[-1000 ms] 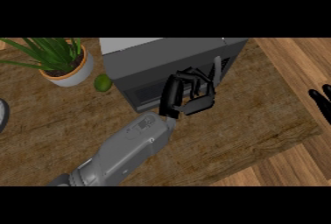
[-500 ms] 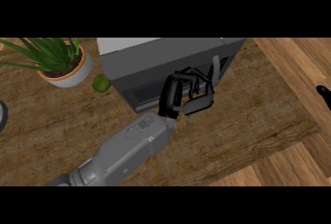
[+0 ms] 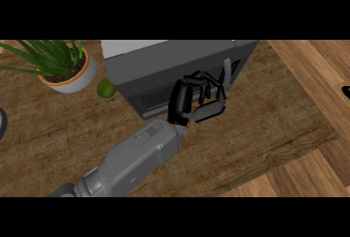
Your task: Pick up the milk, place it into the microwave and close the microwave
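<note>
Head view: the left hand (image 3: pixel 198 99) rested against the front of the microwave (image 3: pixel 179 69), its forearm rising from the lower left edge. The fingers (image 3: pixel 205 85) were bent over toward the door, holding nothing that could be seen; the hand looked set there to press the door shut rather than to grasp. The door lay flat against the oven's body, so it appeared closed or all but closed. The milk did not show anywhere on the counter (image 3: pixel 273 115); it was probably inside the oven already, though the dark window gave no proof. By that reading, the task was at its last step.

Of the right hand (image 3: pixel 346 91), only a dark sliver showed at the right edge, too little to tell how its fingers stood.

A potted plant (image 3: pixel 65 65) stood left of the oven, with a small green fruit (image 3: pixel 106 89) between the two, both well out of the arm's way.
</note>
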Robot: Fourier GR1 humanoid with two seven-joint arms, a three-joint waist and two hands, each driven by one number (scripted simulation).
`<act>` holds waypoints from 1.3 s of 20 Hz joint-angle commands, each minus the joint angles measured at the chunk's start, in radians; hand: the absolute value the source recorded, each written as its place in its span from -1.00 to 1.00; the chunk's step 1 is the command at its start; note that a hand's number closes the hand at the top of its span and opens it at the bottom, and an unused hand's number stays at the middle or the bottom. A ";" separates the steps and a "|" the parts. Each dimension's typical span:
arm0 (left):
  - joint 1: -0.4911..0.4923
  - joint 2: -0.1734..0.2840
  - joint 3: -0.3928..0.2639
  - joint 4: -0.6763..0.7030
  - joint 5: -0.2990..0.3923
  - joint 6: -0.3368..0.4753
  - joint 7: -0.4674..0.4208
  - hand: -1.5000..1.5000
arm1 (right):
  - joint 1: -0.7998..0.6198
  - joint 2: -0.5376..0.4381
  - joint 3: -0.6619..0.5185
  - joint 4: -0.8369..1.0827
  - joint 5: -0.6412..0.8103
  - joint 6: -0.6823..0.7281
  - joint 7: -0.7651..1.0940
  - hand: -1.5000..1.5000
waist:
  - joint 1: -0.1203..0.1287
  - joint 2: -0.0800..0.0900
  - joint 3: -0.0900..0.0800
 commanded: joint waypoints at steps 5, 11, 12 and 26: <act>-0.059 0.000 0.019 0.091 0.043 -0.023 0.005 1.00 | -0.021 -0.029 0.005 -0.013 -0.049 0.036 0.018 -1.00 | -0.006 0.016 -0.001; -0.076 0.000 0.017 0.102 0.064 -0.032 -0.006 1.00 | -0.018 -0.046 0.017 -0.010 -0.100 0.060 0.039 -1.00 | -0.001 0.017 0.000; -0.068 0.000 0.010 0.104 0.062 -0.027 -0.018 1.00 | -0.023 -0.054 0.010 -0.013 -0.104 0.058 0.043 -1.00 | -0.011 0.021 -0.001; -0.082 0.000 -0.003 0.118 0.106 -0.034 -0.049 1.00 | -0.032 -0.102 -0.007 -0.003 -0.169 0.090 0.069 -1.00 | -0.014 0.020 0.001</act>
